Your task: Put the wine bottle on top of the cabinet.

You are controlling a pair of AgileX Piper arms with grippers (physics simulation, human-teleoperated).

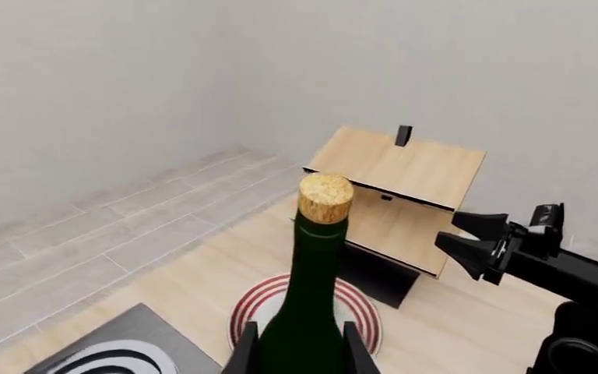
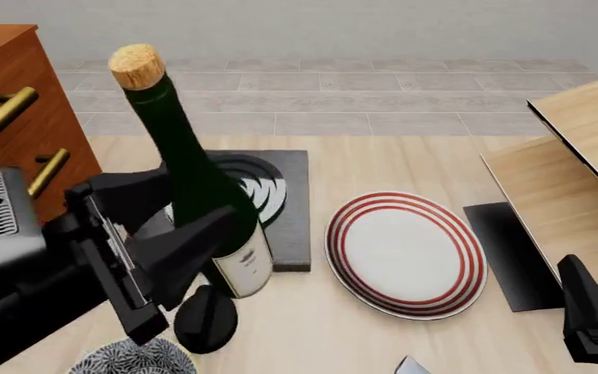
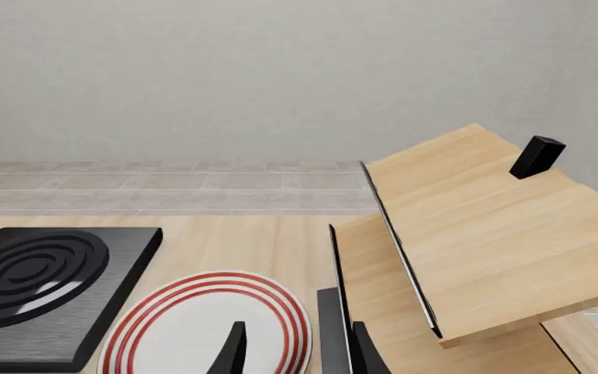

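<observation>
Left gripper (image 2: 180,234), black and angular, is clamped on the lower body of the tall dark green glass wine bottle (image 2: 197,181); in the left wrist view its two fingers stand against either side of the glass. Bottle is held near upright, long axis leaning slightly, tan cork stopper uppermost and pale label just past the fingers. Whether its base is clear of the pale wood tabletop (image 2: 403,160) cannot be told.

Reddish-brown wooden drawer cabinet (image 2: 13,93) with brass bar handles stands at the left edge of the front view, just beside the left arm; its top surface is higher than the grip. Judgement: the carry runs up and leftward, and the left arm alone is placed for it.

Right gripper (image 3: 297,352) hangs low at the far right, well apart from the bottle, fingers parted on nothing.

Other items: red-ringed white plate (image 2: 408,253), glossy; dark square slab with raised concentric rings (image 2: 273,195) behind the bottle; small black knob-shaped object (image 2: 205,318) near the bottle's base; light-wood rack (image 3: 476,226), matt, grained.
</observation>
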